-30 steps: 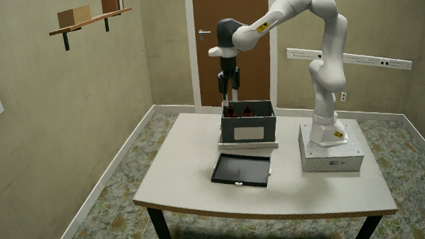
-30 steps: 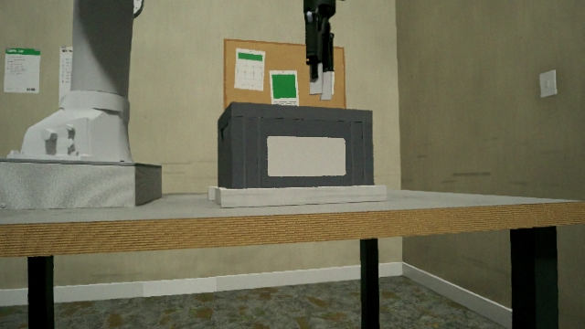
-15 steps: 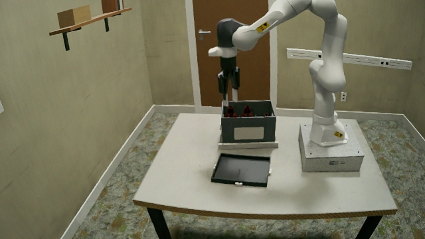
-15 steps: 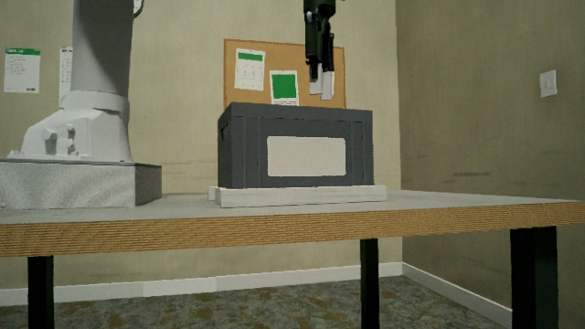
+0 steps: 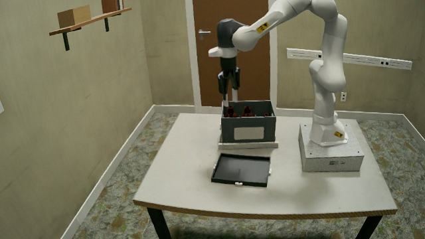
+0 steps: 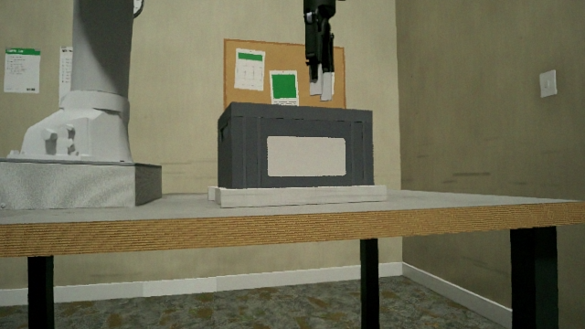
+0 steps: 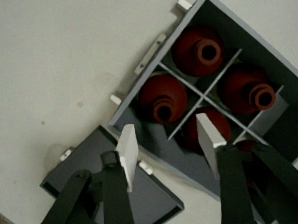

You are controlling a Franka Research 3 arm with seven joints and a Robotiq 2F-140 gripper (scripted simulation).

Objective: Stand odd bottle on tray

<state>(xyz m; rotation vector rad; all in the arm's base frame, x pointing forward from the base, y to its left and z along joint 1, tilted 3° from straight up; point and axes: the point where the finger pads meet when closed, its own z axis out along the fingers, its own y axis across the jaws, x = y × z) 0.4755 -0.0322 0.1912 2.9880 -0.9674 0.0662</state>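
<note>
In the top view, the tool [image 5: 230, 99] [image 6: 321, 87] [image 7: 166, 132] hangs above the crate [image 5: 248, 130] [image 6: 247, 151] [image 7: 268, 44] at centre, part-open and grasping nothing, likely leaving room for a neck. Dividers keep the bottles upright, all apparently in the crate; which is odd I cannot tell. The tray [image 5: 242, 182] [image 7: 172, 212], lower centre, awaits it, flat.
</note>
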